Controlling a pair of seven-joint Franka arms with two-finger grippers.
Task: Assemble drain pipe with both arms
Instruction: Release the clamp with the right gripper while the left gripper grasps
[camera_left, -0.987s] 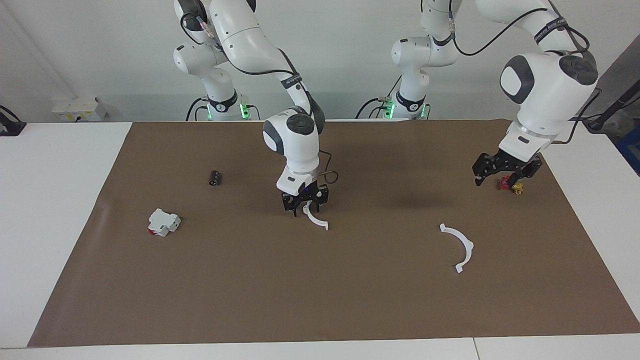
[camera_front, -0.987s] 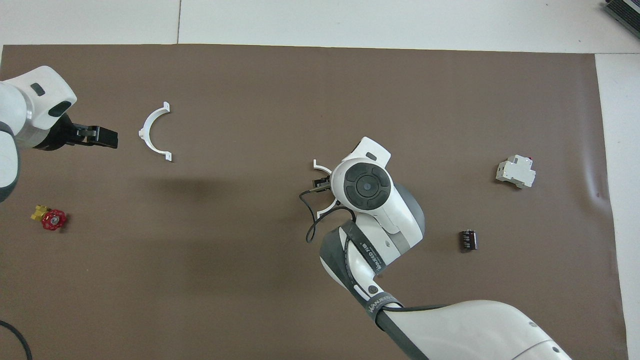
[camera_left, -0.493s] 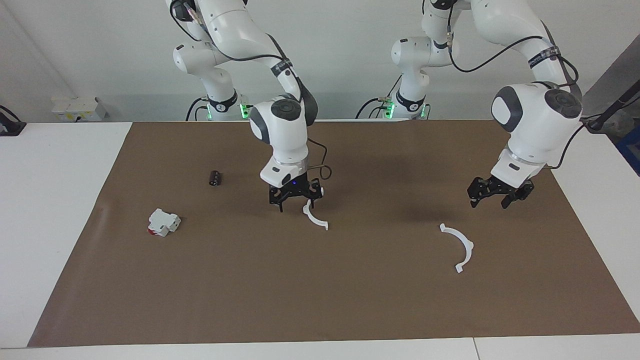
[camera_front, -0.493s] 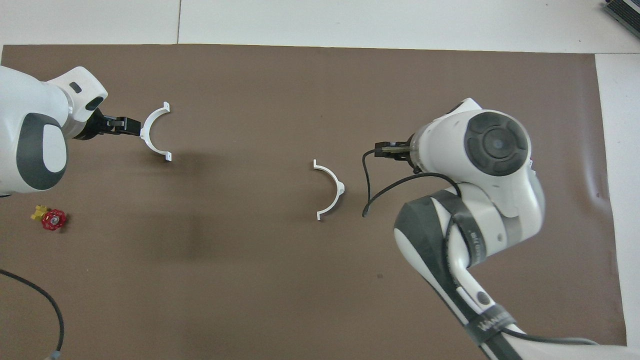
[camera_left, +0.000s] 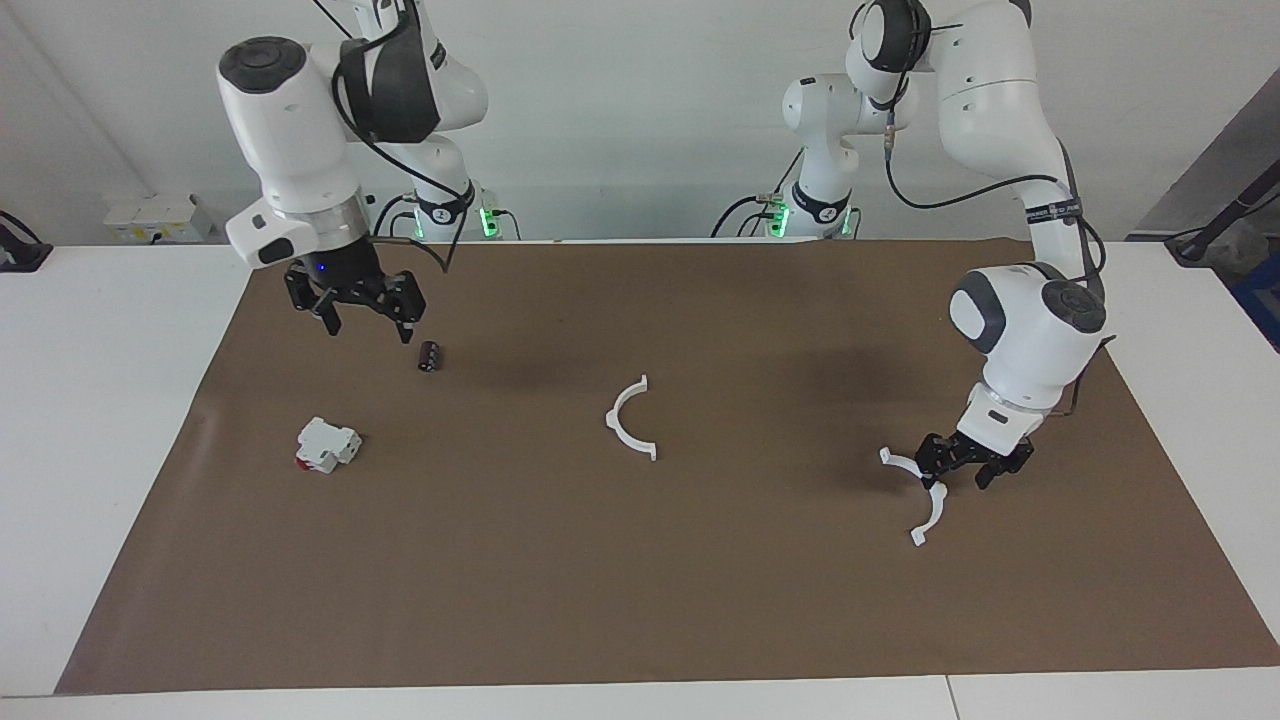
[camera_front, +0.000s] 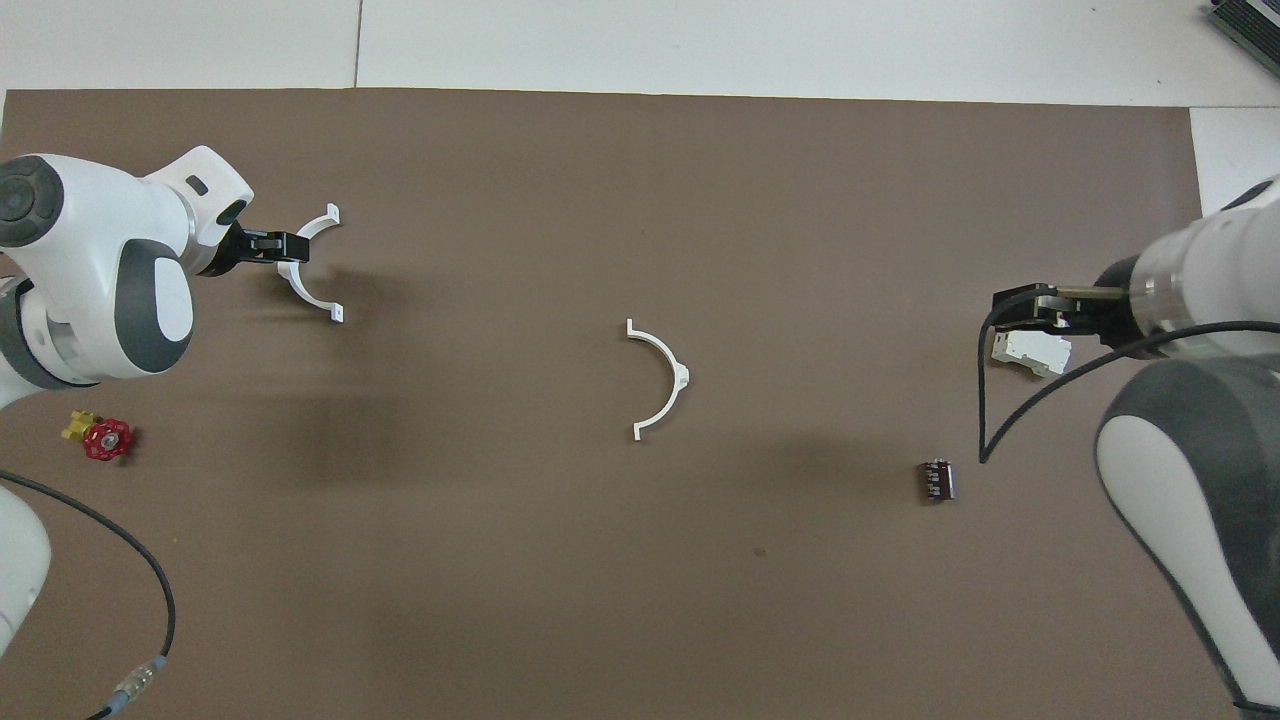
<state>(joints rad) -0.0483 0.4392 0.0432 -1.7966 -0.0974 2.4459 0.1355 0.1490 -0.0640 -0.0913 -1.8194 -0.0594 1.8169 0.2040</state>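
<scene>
Even, bright light from above; both views sharp.
Soft, diffuse shadows fell on the brown mat (camera_left: 700, 600) beneath the raised arms, with no glare or blur.

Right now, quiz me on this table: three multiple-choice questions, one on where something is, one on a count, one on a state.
1. The left hand is: A down at the middle half-ring; B down at the half-ring at the left arm's end; C raised over bare mat.
2. White half-rings on the mat: A two; B one; C four.
3. The right hand is: A shut on a half-ring; B shut, empty; C open, empty.

Answers: 1 B, it sits low at that arc, while the middle half-ring lies alone. 2 A, two separate arcs show. 3 C, it hangs open in the air with nothing in it.
</scene>
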